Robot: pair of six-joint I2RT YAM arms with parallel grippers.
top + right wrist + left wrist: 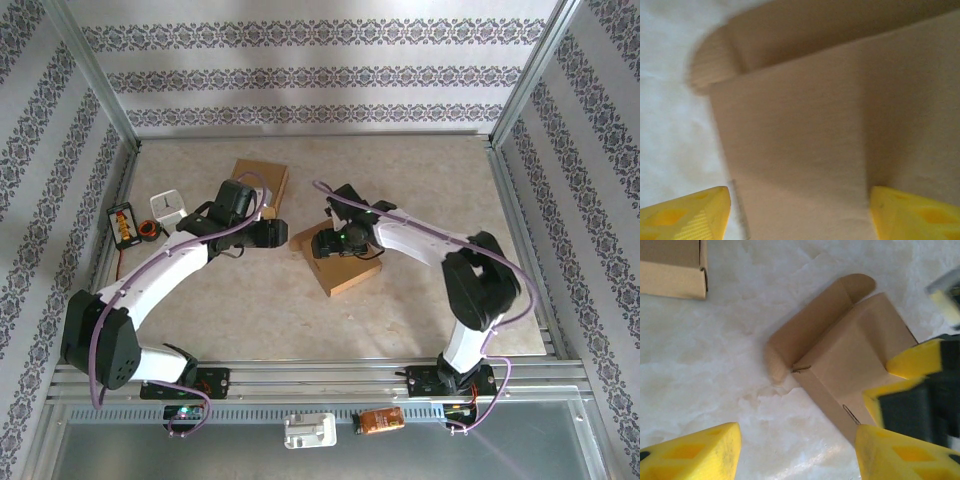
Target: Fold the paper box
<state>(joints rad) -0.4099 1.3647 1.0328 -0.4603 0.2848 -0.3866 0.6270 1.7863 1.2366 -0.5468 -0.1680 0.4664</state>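
The paper box (pixel 345 272) lies half folded in the middle of the table (pixel 420 170). The right gripper (pixel 800 192) sits over it with its fingers wide apart. The left gripper (pixel 797 434) is wide too, just beside the box, holding nothing.

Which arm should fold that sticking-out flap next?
Probably left: the left gripper, open, points straight at the flap, close by. The right gripper, also open, sits over the box itself.

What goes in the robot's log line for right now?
task: fold paper box | left gripper: open, beside box | right gripper: open, straddling box
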